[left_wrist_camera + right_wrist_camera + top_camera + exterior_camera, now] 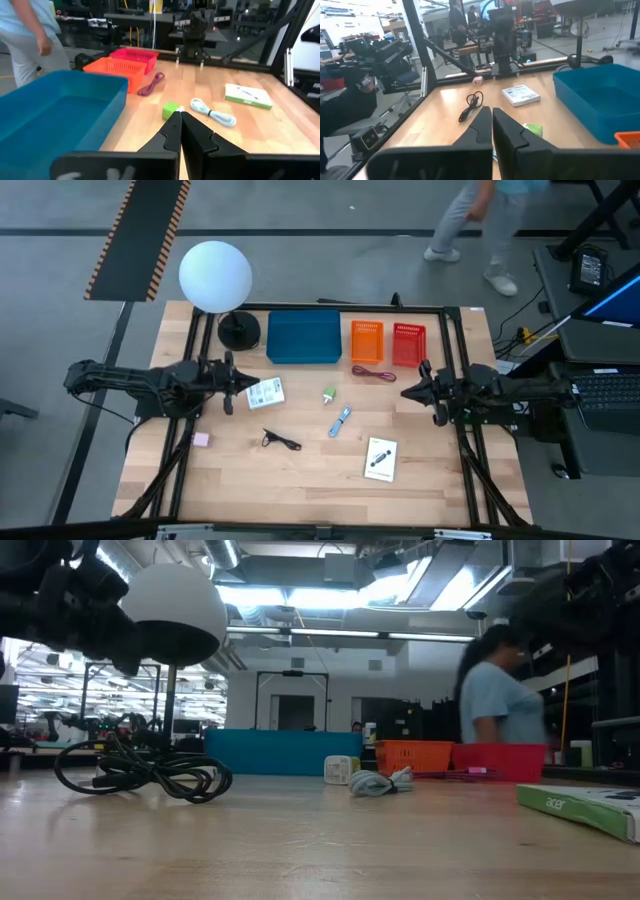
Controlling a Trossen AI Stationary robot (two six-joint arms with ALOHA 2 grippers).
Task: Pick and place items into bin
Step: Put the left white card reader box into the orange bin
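On the wooden table lie a white printed box, a second box, a green lump, a bundled light-blue cable, a black cable piece, a red cord and a pink block. The blue bin stands at the far edge. My left gripper hovers shut just left of the first box; its wrist view shows the fingers closed together. My right gripper hovers shut right of the red cord, its fingers together.
An orange basket and a red basket stand right of the bin. A white globe lamp with a black base is at the far left corner. A person walks beyond the far edge. Bare wood lies along the near edge.
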